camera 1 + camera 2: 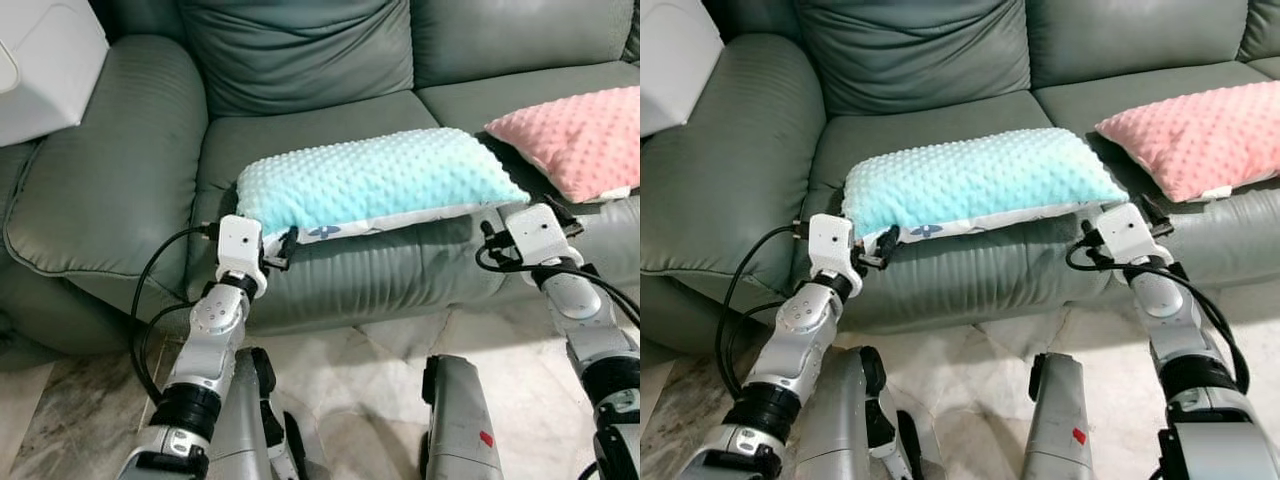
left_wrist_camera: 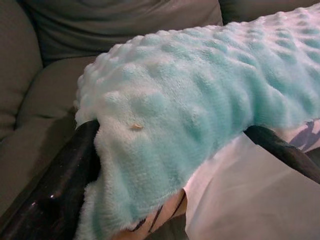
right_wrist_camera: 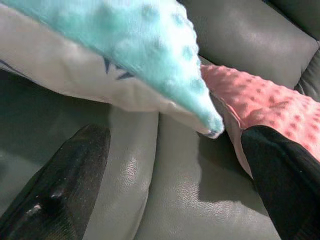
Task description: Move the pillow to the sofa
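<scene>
— Left gripper (image 1: 278,248) fingers straddle the turquoise pillow's (image 1: 375,180) left corner, pinching it?
— No, they're wide open around it. Pillow lies on the green sofa (image 1: 120,170) seat; right gripper (image 3: 175,165) gapes empty beside the pink pillow (image 1: 580,135). Only drawing the grippers back remains.

The pillow (image 1: 375,178) is mint green with a bumpy plush top and a white printed underside. It lies lengthwise across the front edge of the grey-green leather sofa (image 1: 120,180), its right end tilted slightly toward 1 o'clock, overhanging the seat front.
</scene>
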Motion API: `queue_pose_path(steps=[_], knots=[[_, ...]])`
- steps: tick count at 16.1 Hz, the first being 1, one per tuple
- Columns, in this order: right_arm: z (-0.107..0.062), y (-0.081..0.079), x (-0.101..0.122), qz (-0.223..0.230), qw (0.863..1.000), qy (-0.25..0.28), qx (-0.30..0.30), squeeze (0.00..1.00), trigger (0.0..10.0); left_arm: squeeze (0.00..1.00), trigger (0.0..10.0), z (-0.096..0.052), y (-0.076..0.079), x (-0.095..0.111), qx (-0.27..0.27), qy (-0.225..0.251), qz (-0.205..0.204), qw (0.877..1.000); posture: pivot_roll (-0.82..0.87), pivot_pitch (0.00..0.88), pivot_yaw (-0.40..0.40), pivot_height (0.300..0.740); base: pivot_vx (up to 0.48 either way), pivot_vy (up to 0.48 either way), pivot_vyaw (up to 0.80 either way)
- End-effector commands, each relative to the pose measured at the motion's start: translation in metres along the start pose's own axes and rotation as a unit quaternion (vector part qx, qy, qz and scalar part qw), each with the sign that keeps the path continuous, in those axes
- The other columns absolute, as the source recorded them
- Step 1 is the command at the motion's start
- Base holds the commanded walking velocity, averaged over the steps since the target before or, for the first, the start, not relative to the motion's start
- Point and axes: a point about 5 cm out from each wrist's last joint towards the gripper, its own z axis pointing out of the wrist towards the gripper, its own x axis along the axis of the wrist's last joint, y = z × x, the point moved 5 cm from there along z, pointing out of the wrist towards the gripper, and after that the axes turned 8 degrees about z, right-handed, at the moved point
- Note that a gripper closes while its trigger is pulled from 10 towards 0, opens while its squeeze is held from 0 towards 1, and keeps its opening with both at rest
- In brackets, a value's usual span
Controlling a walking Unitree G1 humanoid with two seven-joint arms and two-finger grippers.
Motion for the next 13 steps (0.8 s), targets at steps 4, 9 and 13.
queue_pose_path(steps=[4, 9, 13], knots=[[-0.009, -0.012, -0.003, 0.013, 1.000, 0.012, 0.025, 1.00, 10.0, 1.00, 10.0, -0.012, -0.023, -0.016, 0.029, -0.022, 0.015, 0.999, -0.10, 0.133, 0.111, 0.548, 0.000, 0.000, 0.00], [-0.030, -0.038, -0.023, 0.055, 0.997, -0.002, 0.049, 1.00, 10.0, 1.00, 10.0, -0.037, -0.033, -0.040, 0.026, -0.049, 0.012, 0.998, -0.11, 0.110, 0.103, 0.548, 0.000, 0.000, 0.00], [-0.043, -0.067, -0.032, 0.102, 0.993, -0.017, 0.065, 1.00, 10.0, 1.00, 10.0, -0.046, -0.037, -0.044, 0.026, -0.053, 0.020, 0.998, -0.11, 0.072, 0.090, 0.548, 0.000, 0.000, 0.00]])
